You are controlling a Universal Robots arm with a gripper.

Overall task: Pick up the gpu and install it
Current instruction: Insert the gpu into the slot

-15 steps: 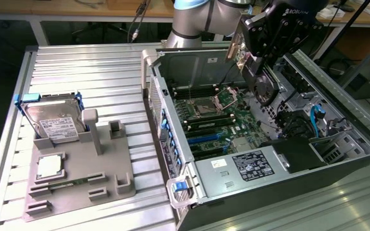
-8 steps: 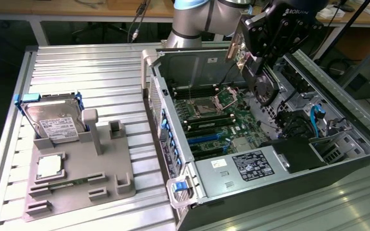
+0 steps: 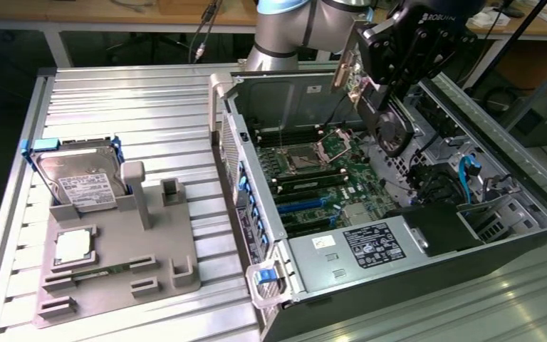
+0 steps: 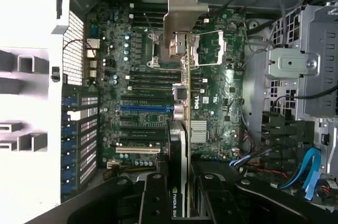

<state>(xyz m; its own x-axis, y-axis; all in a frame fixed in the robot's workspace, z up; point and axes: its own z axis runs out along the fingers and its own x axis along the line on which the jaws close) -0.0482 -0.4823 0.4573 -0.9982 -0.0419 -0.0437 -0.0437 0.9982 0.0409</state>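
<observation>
Gripper: clenched on the gpu, one finger on each face of the card; in the wrist view the black fingers sit on either side of the card's edge.
Gpu position: in the air inside the open top of the computer case, above the motherboard, touching nothing but the gripper.
Gpu pose: hanging below the gripper, with the round black fan face turned toward the exterior view's left. The wrist view looks along the thin edge of the gpu to the silver bracket at its far end.
Slots: blue expansion slot and the dark ones next to it are bare, no card in any of them.
Alignment: the card looks to be over the socket area rather than over a slot, but I can't tell for sure from these angles.
Fixture: grey tray on the table, well apart from the case on the exterior view's left. It carries the hard drive, a square chip and a memory stick.
Empty holder: upright post beside the drive, nothing in it.
Done: pick-up is complete and the card is carried over the case.
Left: the install. Card edge isn't in a slot, and the bracket isn't against the rear wall of the case.
Progress: roughly halfway by my read.
</observation>
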